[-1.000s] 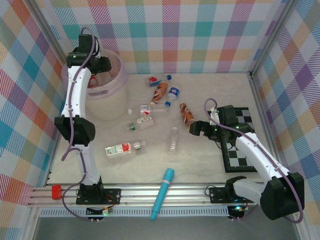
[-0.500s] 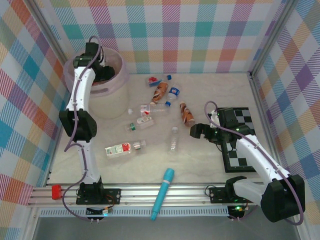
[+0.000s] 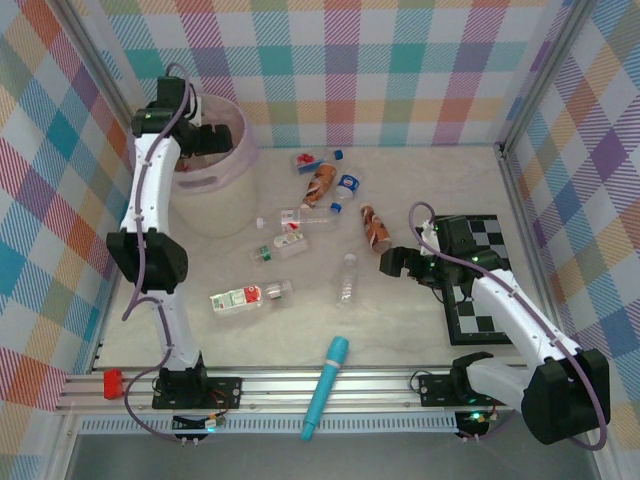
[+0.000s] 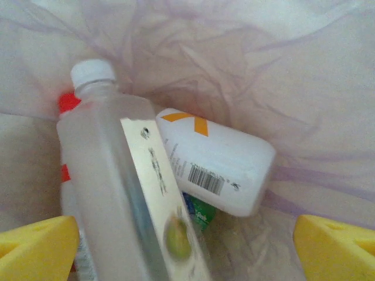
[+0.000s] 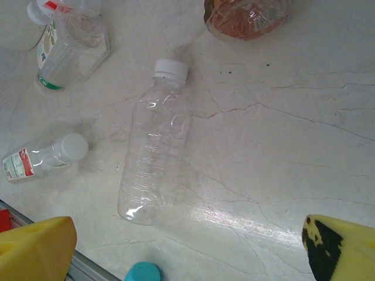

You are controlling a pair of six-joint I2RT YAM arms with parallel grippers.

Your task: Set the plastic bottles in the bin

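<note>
Eight bottles are counted on the table (image 3: 430, 180) from above:
- a red-labelled one (image 3: 306, 160) farthest back
- a brown one (image 3: 320, 181)
- a blue-labelled one (image 3: 346, 187)
- a clear one (image 3: 300, 215)
- a green-banded one (image 3: 278, 248)
- a second brown one (image 3: 375, 229)
- a bare clear one (image 3: 347, 278)
- a red-labelled one (image 3: 243, 297) nearest the arm bases

One bin (image 3: 225, 195) is seen at the back left, one cylinder (image 3: 327, 387) by the near rail, and one board (image 3: 478, 295) on the right.

The left gripper (image 3: 207, 140) is held over the bin's mouth. In its wrist view the fingers (image 4: 35, 246) are spread wide to the bottom corners, with nothing clasped. Below, inside the bin, a frosted bottle (image 4: 117, 193) with a white cap is laid across a white barcoded bottle (image 4: 217, 164). A red cap (image 4: 69, 102) and a scrap of green (image 4: 202, 213) are glimpsed underneath, too buried for a sure count. The frosted bottle's label is blurred and its base is cut off at the frame edge.

The right gripper (image 3: 392, 262) is hung just right of the bare clear one and apart from it, jaws wide and empty. In its wrist view the second brown one is cropped at the top edge, and the cylinder is reduced to a teal tip at the bottom.

Against half a second ago, the left wrist has been shifted slightly left over the bin. The right arm and all eight table bottles are found where they were.
</note>
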